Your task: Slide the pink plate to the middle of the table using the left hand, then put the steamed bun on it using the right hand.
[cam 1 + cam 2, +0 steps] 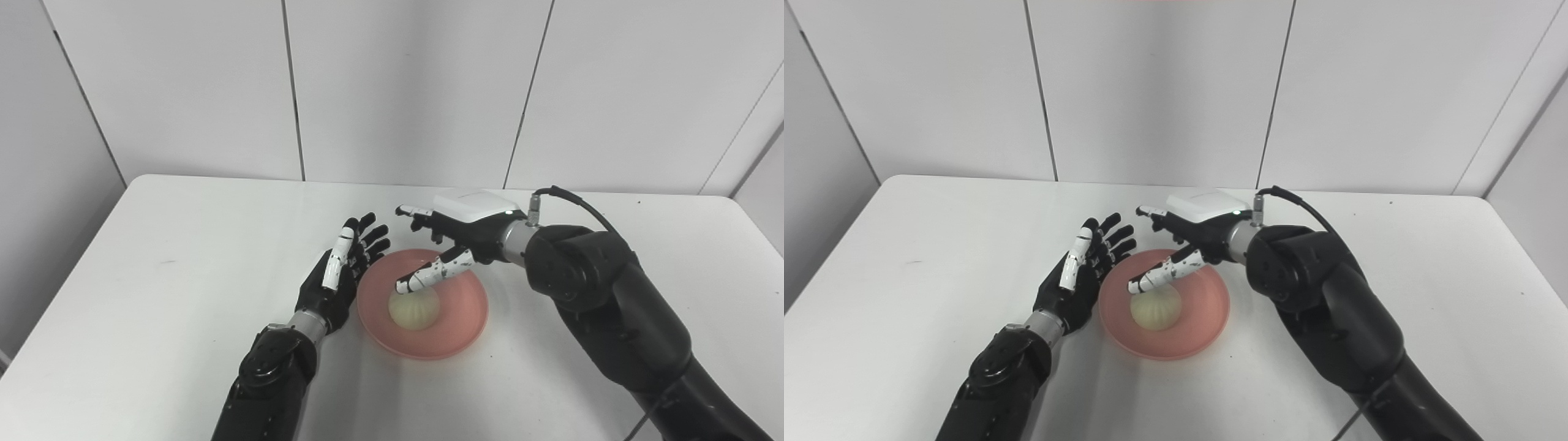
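The pink plate [453,331] lies near the middle of the white table [153,257]. A pale steamed bun [414,309] rests in the plate's left half. My right hand [453,236] hovers over the plate's far rim, fingers spread apart and open. Its thumb reaches down just above the bun's top, and I cannot tell if it touches. My left hand [340,269] stands open beside the plate's left rim, palm facing the plate, fingers pointing away from me. It holds nothing.
White wall panels [404,86] rise behind the table's far edge. The right forearm [612,306] crosses the table's right front area. Bare tabletop stretches to the left and far right.
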